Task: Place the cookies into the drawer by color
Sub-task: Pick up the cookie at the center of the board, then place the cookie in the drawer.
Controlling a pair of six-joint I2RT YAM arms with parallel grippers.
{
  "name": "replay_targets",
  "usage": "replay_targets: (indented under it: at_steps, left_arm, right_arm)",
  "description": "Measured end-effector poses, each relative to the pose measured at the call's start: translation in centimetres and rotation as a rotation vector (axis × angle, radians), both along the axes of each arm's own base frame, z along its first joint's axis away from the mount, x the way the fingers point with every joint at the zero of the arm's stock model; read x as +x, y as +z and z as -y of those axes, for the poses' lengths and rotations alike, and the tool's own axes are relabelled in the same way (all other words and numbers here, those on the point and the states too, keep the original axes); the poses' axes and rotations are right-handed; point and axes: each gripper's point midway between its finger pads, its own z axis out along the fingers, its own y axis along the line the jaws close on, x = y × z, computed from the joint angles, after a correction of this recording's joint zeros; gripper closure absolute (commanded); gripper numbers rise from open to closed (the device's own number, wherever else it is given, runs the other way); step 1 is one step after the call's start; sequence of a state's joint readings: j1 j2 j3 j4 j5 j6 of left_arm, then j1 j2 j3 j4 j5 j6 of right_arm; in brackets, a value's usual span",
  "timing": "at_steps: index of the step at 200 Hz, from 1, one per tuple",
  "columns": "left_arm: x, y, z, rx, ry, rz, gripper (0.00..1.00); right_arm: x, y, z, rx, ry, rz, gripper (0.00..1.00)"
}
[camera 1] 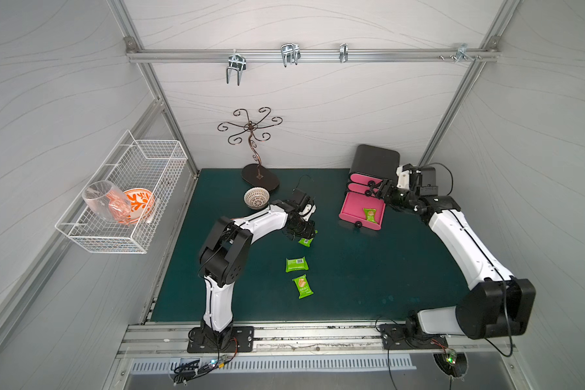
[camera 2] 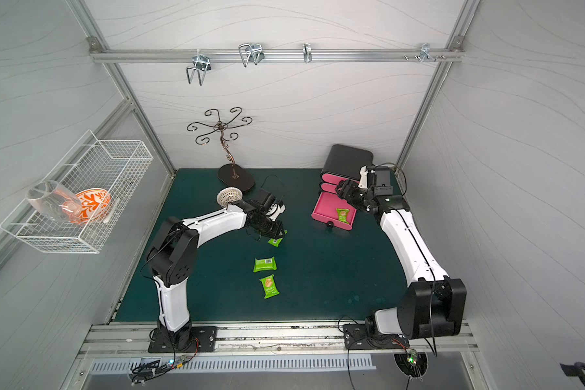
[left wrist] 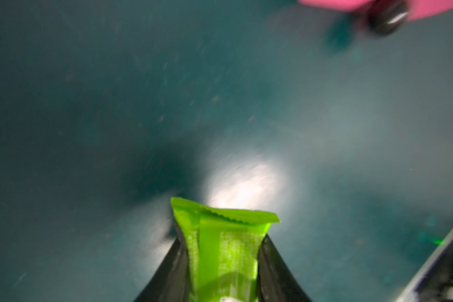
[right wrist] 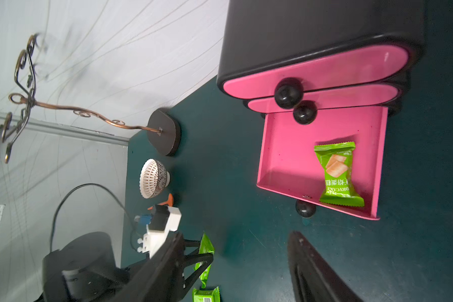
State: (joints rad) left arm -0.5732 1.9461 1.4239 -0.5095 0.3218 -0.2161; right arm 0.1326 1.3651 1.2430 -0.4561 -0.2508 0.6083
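Note:
My left gripper (left wrist: 222, 244) is shut on a green cookie packet (left wrist: 225, 235), its black fingers (left wrist: 177, 264) pressing both sides. In both top views this packet (camera 1: 306, 241) (camera 2: 276, 241) is low over the green mat, mid-table. Two more green cookie packets (camera 1: 297, 264) (camera 1: 303, 286) lie flat nearer the front. The pink bottom drawer (camera 1: 350, 206) (right wrist: 293, 151) of the black cabinet (camera 1: 375, 160) stands pulled out, with one green packet (camera 1: 369, 215) (right wrist: 338, 175) inside. My right gripper (camera 1: 383, 188) (right wrist: 236, 235) is open and holds nothing, beside the cabinet's upper drawer knobs.
A copper hook stand (camera 1: 255, 148) and a small white lattice bowl (camera 1: 256, 197) stand at the back left of the mat. A white wire basket (camera 1: 129, 196) on the left wall holds a glass and an orange bowl.

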Motion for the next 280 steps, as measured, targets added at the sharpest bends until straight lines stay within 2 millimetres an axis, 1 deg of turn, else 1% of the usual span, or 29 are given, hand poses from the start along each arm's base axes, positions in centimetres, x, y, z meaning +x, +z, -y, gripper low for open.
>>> replay_targets:
  at_steps: [18,52,65,78,92,105,130,140,149,159,168,205,219,230,254,280]
  left_arm:
    - [1.2,2.8,1.6,-0.097,0.037,0.020,0.77]
    - [3.9,7.9,5.2,-0.298,0.114,0.056,0.76]
    - [5.2,9.3,6.7,-0.366,0.149,0.057,0.76]
    - [6.6,9.9,8.2,-0.424,0.196,0.043,0.76]
    - [7.8,9.3,9.5,-0.476,0.257,0.007,0.76]
    - [8.5,7.7,10.4,-0.501,0.307,-0.042,0.76]
    - [9.5,3.8,11.9,-0.491,0.386,-0.130,0.76]
    - [9.7,2.8,12.6,-0.486,0.397,-0.141,0.76]
    - [9.8,2.4,13.3,-0.484,0.399,-0.144,0.76]
    - [9.9,2.5,14.0,-0.486,0.400,-0.139,0.77]
    - [10.0,3.0,14.8,-0.498,0.398,-0.130,0.77]
    - [11.2,5.8,17.5,-0.572,0.405,-0.100,0.77]
    - [11.8,6.4,18.5,-0.598,0.414,-0.093,0.77]
    - [12.2,6.5,19.1,-0.609,0.417,-0.089,0.75]
    - [12.9,6.2,20.0,-0.610,0.441,-0.081,0.66]
    - [13.8,5.4,20.2,-0.595,0.479,-0.080,0.50]
  right_arm:
    - [-0.2,0.2,0.5,0.018,-0.031,-0.004,0.33]
    - [-0.9,0.4,0.6,0.060,-0.065,-0.009,0.32]
    - [-1.2,0.4,0.7,0.077,-0.082,-0.009,0.31]
    - [-1.5,0.2,0.8,0.090,-0.101,-0.015,0.31]
    - [-1.6,0.3,1.0,0.097,-0.120,-0.017,0.30]
    - [-1.6,0.5,1.2,0.098,-0.131,-0.015,0.30]
    - [-1.5,1.2,1.5,0.097,-0.153,-0.008,0.29]
    - [-1.5,1.6,1.6,0.105,-0.160,0.001,0.29]
    - [-1.6,2.1,1.7,0.116,-0.172,0.011,0.29]
    - [-1.7,2.6,1.7,0.125,-0.181,0.019,0.28]
    - [-1.7,3.1,1.8,0.133,-0.189,0.033,0.27]
    - [-1.4,5.0,1.8,0.150,-0.206,0.072,0.26]
    - [-1.2,6.0,1.8,0.155,-0.204,0.093,0.25]
    - [-1.2,6.6,1.7,0.159,-0.202,0.107,0.25]
    - [-1.1,7.2,1.6,0.162,-0.198,0.121,0.24]
    - [-1.2,7.2,1.5,0.162,-0.197,0.120,0.23]
